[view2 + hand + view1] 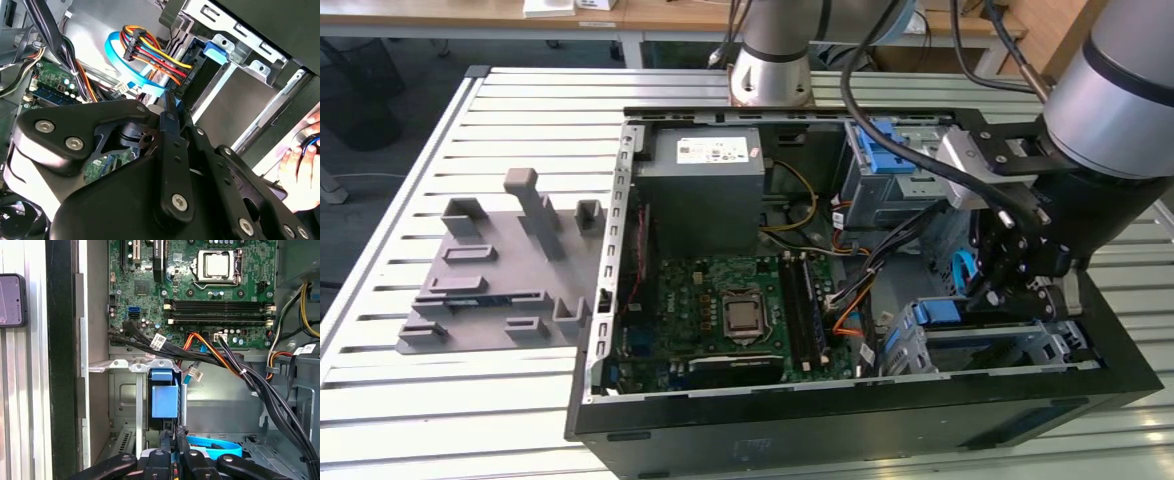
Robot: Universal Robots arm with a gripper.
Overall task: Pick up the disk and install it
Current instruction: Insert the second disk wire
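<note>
Disk (164, 400) sat edge-on in the metal drive cage (125, 365) at the front corner of the PC case (854, 430), blue carrier end facing in toward the motherboard. Looked mostly slotted in; can't confirm fully seated. In the exterior view its blue end (941, 312) showed just under the arm's wrist.

Gripper (174, 440) was right at the disk's near end, fingers drawn together w/ nothing clearly between them. My read: closed to push the carrier down the rails, not to carry it. Contact w/ carrier not confirmable.

Blue flat cable (215, 447) lay just beside the gripper, the black/orange cable bundle (225, 360) crossed above the cage, between it and the motherboard (200, 290). Prob. routed clear of the slot.

Text: white sticker (715, 152) on the grey power supply box (707, 180), white tags (159, 342) on the cables. Print too small to read.

A person's hand (300, 170) was outside the case.
</note>
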